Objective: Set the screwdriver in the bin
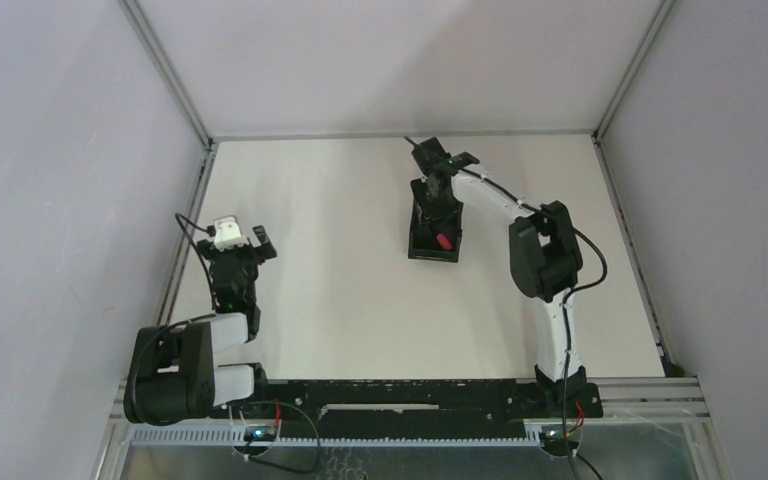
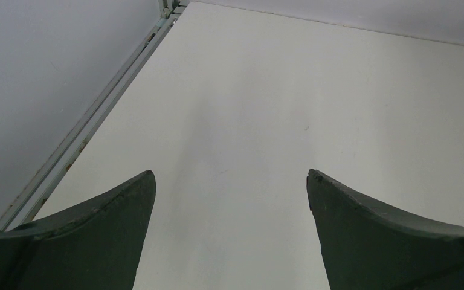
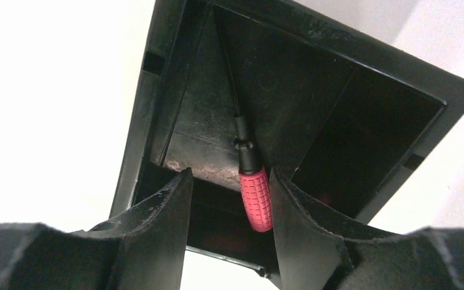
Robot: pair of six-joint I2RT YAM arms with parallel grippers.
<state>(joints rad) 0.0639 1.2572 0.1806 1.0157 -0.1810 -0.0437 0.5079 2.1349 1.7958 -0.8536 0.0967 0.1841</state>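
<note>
The screwdriver, with its red ribbed handle and thin dark shaft, lies inside the black bin, shaft pointing to the far wall. My right gripper hangs open over the bin's far end. The handle lies clear of the right finger, and a wide gap separates it from the left finger. From above, the red handle of the screwdriver shows in the bin just below the right gripper. My left gripper is open over bare table near the left edge, holding nothing.
The bin stands on the white table a little right of centre, towards the back. Metal frame rails and grey walls border the table on the left, back and right. The left arm is folded at the near left.
</note>
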